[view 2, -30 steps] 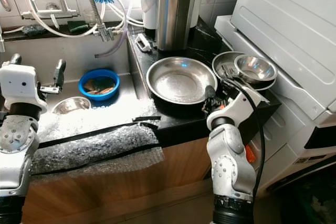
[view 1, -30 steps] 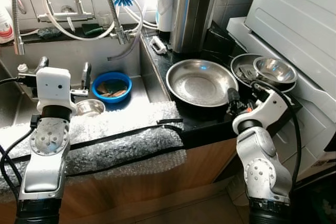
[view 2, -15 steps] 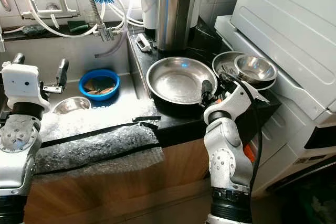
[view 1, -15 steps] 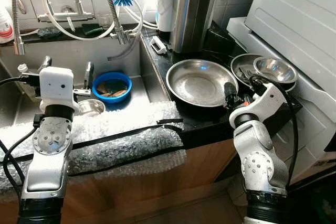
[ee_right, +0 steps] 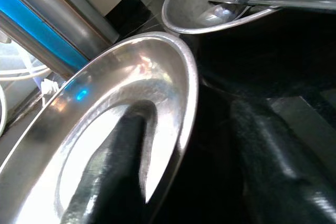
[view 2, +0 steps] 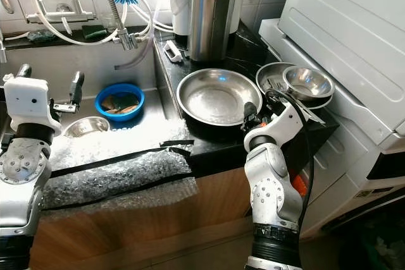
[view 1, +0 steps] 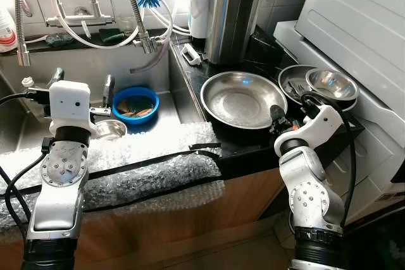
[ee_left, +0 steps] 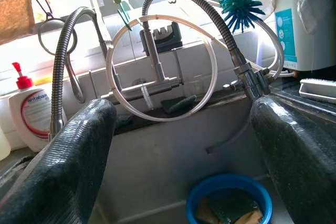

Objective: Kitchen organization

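Large pan [view 1: 242, 99] on the counter [view 1: 253, 147] right of the sink [view 1: 161, 109], smaller bowls [view 1: 319, 85] further right.

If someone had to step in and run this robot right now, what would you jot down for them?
Right hand: open, straddling the near rim of the large steel pan on the black counter, one finger over the inside, one outside; not yet closed.
Left hand: open, holding nothing, raised over the sink, facing the tap.
In the sink: blue bowl with scraps, small steel bowl.
Right of the pan: steel dish holding cutlery, a smaller steel bowl resting on it.
Done: nothing visibly put away.
Left: grip the pan, then likely the remaining dishes.
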`<state>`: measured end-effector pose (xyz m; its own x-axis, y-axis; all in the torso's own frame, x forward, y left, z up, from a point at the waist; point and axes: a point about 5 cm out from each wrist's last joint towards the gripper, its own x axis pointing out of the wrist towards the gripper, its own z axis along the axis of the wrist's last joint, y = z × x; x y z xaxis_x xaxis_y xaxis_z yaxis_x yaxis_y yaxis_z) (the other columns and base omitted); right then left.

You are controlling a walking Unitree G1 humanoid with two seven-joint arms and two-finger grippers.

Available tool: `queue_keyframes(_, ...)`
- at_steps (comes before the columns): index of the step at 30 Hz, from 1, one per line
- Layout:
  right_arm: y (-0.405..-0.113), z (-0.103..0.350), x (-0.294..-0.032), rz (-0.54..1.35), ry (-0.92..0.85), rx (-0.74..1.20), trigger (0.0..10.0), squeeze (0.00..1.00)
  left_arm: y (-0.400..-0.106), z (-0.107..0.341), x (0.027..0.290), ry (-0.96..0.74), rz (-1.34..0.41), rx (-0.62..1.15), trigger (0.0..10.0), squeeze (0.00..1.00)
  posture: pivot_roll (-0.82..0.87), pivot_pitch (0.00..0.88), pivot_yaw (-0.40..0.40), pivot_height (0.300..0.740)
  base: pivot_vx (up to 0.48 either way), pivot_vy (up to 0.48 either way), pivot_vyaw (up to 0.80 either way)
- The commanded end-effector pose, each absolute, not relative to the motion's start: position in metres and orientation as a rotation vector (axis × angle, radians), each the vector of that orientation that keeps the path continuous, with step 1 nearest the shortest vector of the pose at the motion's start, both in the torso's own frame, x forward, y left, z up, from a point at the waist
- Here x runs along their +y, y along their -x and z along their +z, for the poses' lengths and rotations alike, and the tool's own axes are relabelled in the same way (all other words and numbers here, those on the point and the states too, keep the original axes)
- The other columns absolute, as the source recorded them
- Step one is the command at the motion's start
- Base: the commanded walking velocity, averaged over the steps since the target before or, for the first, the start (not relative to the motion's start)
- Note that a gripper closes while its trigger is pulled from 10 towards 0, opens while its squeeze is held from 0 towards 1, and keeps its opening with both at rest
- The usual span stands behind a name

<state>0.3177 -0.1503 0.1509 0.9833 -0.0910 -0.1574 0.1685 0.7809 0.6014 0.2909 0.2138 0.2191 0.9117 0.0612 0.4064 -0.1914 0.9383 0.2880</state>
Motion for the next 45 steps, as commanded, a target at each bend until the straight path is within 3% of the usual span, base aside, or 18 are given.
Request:
queue_keyframes(1,-0.319,0.147,-0.150,-0.151,-0.672,0.151,1.2,0.00,-0.293,0.221,0.210,-0.343,0.118,-0.419,10.0,0.00,-0.05,0.000,-0.062,0.727,0.000,0.000,0.00)
queue_keyframes(2,-0.319,0.147,-0.150,-0.155,-0.674,0.155,4.8,0.00,-0.293,0.221,0.210,-0.344,0.117,-0.419,10.0,0.00,-0.06,0.000,-0.063,0.727,0.000,0.000,0.00)
queue_keyframes(3,-0.319,0.147,-0.151,-0.158,-0.675,0.158,4.8,0.00,-0.293,0.221,0.210,-0.344,0.116,-0.420,10.0,0.00,-0.06,0.000,-0.063,0.727,0.000,0.000,0.00)
queue_keyframes(4,-0.319,0.146,-0.151,-0.160,-0.677,0.159,9.6,0.00,-0.293,0.222,0.209,-0.352,0.112,-0.421,10.0,0.00,-0.05,0.000,-0.065,0.727,0.000,0.000,0.00)
queue_keyframes(5,-0.319,0.146,-0.151,-0.163,-0.680,0.163,10.0,0.00,-0.293,0.222,0.208,-0.356,0.108,-0.421,10.0,0.00,-0.05,0.000,-0.065,0.727,0.000,0.000,0.00)
queue_keyframes(17,-0.321,0.146,-0.148,-0.178,-0.782,0.177,10.0,0.00,-0.291,0.227,0.200,-0.444,0.071,-0.450,10.0,0.00,-0.05,0.000,-0.068,0.727,0.000,0.000,0.00)
queue_keyframes(18,-0.321,0.147,-0.148,-0.177,-0.786,0.175,0.0,0.00,-0.291,0.227,0.199,-0.445,0.069,-0.450,10.0,0.00,-0.05,0.000,-0.068,0.727,0.000,0.000,0.00)
queue_keyframes(45,-0.324,0.159,-0.143,-0.135,-0.880,0.102,0.0,0.00,-0.292,0.230,0.194,-0.509,0.064,-0.474,10.0,0.00,-0.05,0.000,-0.070,0.727,0.000,0.000,0.00)
